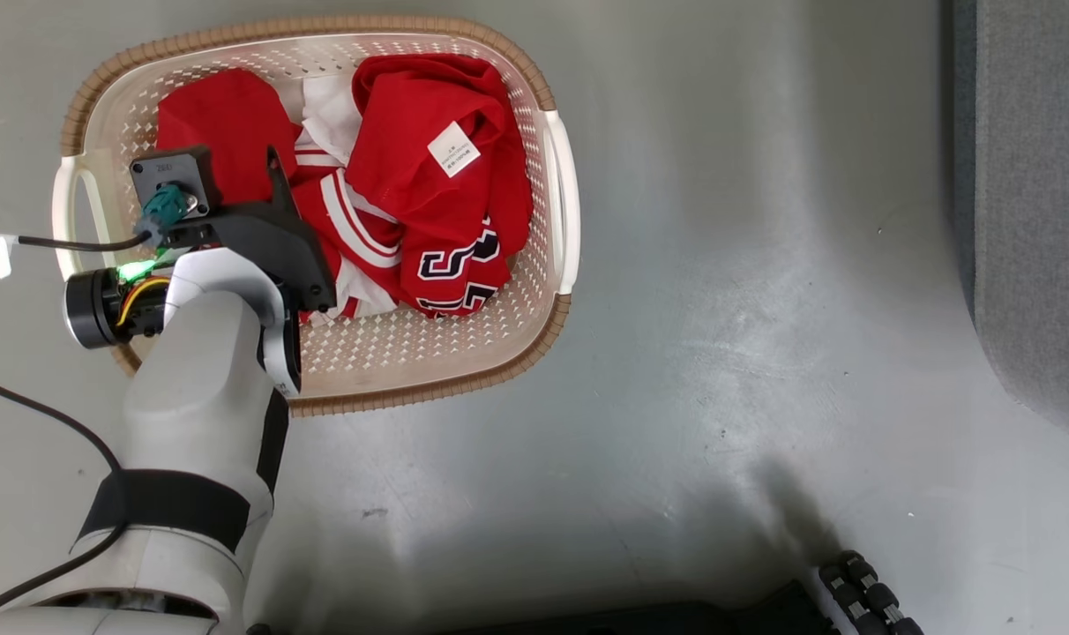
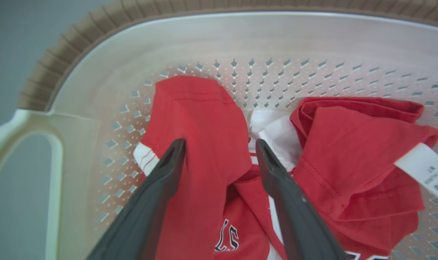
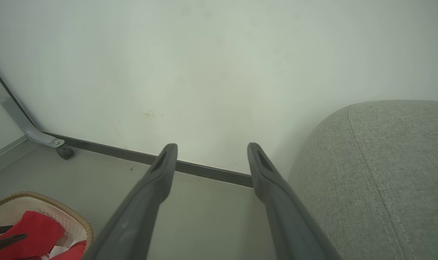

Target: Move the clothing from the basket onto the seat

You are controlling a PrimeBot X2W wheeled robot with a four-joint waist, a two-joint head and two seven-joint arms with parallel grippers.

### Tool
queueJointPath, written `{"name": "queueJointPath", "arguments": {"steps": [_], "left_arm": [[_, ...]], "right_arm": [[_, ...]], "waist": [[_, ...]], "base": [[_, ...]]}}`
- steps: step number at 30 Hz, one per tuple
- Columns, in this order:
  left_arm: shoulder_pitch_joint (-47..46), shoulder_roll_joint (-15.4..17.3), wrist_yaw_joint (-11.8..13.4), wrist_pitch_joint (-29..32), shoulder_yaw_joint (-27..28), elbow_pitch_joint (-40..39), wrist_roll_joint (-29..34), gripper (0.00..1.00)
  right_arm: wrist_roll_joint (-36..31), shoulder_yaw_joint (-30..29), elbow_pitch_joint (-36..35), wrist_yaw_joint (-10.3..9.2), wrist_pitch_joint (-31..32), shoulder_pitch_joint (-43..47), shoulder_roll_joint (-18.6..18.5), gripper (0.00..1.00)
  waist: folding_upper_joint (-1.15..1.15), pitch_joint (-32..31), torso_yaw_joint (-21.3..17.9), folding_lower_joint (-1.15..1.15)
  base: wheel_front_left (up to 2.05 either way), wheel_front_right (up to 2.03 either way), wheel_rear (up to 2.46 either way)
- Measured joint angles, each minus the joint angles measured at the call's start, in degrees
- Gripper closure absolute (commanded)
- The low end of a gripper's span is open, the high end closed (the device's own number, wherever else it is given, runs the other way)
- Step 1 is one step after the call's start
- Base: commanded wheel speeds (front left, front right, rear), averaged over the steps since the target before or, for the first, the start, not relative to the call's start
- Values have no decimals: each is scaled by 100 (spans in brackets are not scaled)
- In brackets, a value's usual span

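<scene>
Crumpled red clothing [image 1: 429, 176] with white stripes, dark numerals and a white tag lies in the cream basket [image 1: 429, 353], left end effector [image 2: 220, 144] spread wide over it, right end effector [image 3: 211, 148] wide open, empty.

Floor [image 1: 720, 309] between basket [image 1: 565, 176] and seat [image 1: 1037, 220]: open passage. Basket sides ring the clothing [image 1: 437, 194]; access from above. Room wall [image 3: 204, 72] closes the far side.
</scene>
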Motion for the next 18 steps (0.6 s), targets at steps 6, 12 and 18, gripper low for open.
{"name": "queueJointPath", "arguments": {"steps": [6,12,18], "left_arm": [[283,1,0,62,4,5,-5,0],[344,1,0,58,-137,9,-45,100],[347,1,0,49,-297,9,-198,100]], "right_arm": [[0,56,8,0,0,-3,16,0],[3,127,103,0,0,-44,23,0],[8,213,244,0,-1,-114,74,0]], "waist": [[0,2,-27,0],[0,-37,-47,-1],[0,-205,-27,-1]], "base": [[0,0,0],[0,0,0],[0,0,0]]}}
